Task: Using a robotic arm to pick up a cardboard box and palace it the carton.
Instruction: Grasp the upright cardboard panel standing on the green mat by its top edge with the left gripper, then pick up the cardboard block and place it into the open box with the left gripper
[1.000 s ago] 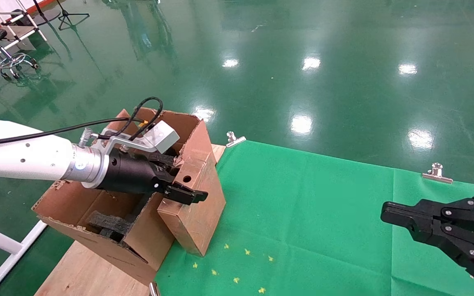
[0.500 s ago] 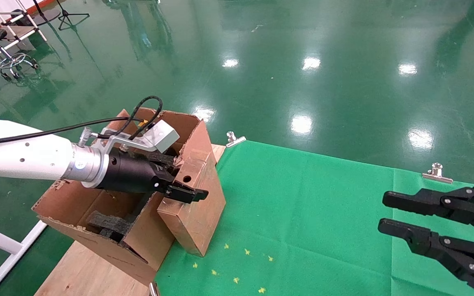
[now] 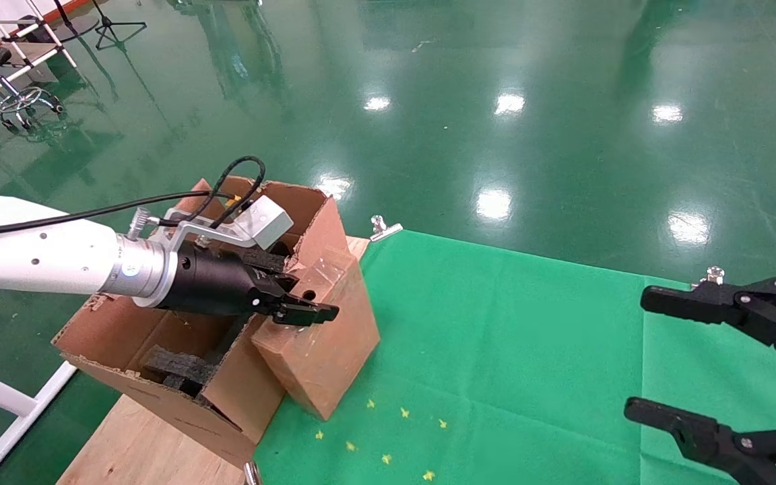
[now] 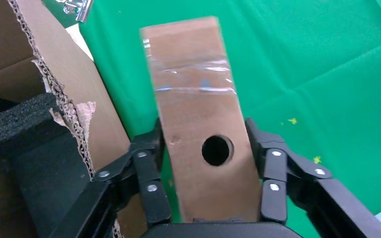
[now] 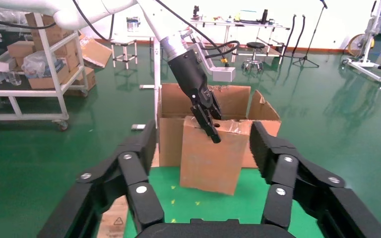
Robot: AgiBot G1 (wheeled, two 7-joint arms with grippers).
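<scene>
The cardboard box (image 3: pixel 324 337) is clamped across its narrow holed face by the left pincer (image 3: pixel 290 300), beside the carton (image 3: pixel 159 364). Compared with a second earlier, the box is tilted and its lower end still rests on the green worktop (image 3: pixel 529 350), so lifting has not begun; transfer into the carton remains. The right pincer (image 3: pixel 711 367), formerly together, is spread wide apart at the right.

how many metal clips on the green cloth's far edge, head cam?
2. One clip sits at the cloth's far corner near the carton; the other clip is farther right, partly behind the right gripper. Others may be out of view.
</scene>
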